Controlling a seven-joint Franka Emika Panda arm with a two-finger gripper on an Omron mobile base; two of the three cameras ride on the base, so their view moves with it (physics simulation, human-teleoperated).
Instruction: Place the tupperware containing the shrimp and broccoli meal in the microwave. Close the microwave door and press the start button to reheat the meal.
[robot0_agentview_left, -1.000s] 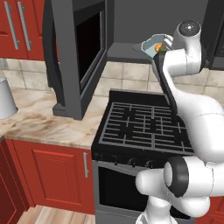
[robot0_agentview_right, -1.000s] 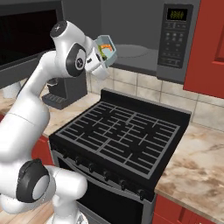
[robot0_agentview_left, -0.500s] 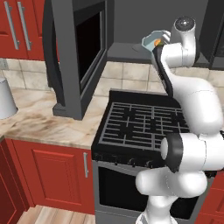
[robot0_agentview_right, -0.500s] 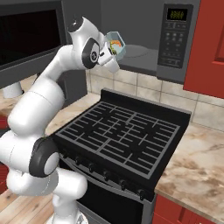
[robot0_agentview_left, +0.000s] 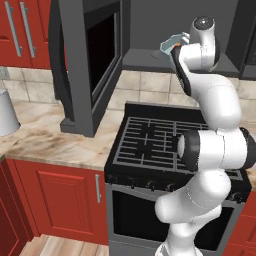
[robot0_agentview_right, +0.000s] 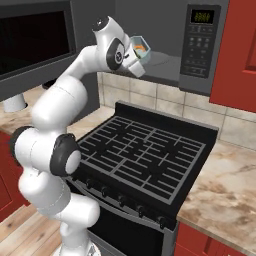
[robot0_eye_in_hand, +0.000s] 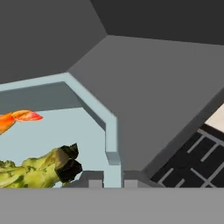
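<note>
The pale blue tupperware (robot0_agentview_right: 141, 46) is held up at the mouth of the open microwave (robot0_agentview_right: 170, 60), just over the front edge of its grey floor (robot0_eye_in_hand: 166, 96). My gripper (robot0_eye_in_hand: 113, 180) is shut on the tupperware's near rim (robot0_eye_in_hand: 108, 131). Inside lie the orange shrimp (robot0_eye_in_hand: 19, 118) and green broccoli (robot0_eye_in_hand: 39, 170) of the meal. From the left I see the tupperware (robot0_agentview_left: 169, 44) beside my gripper (robot0_agentview_left: 176, 51). The microwave door (robot0_agentview_left: 87, 65) stands swung wide open to the left. The control panel (robot0_agentview_right: 200, 45) is on the microwave's right.
Below the microwave is the black stove with its grates (robot0_agentview_right: 145, 155). A marble counter (robot0_agentview_left: 45, 140) runs left of it, with a white vessel (robot0_agentview_left: 7, 112) on it. Red cabinets (robot0_agentview_right: 237, 50) flank the microwave on the right.
The arm has carried the tupperware forward and slightly up, from in front of the microwave to the mouth of its cavity. The grip has stayed the same.
</note>
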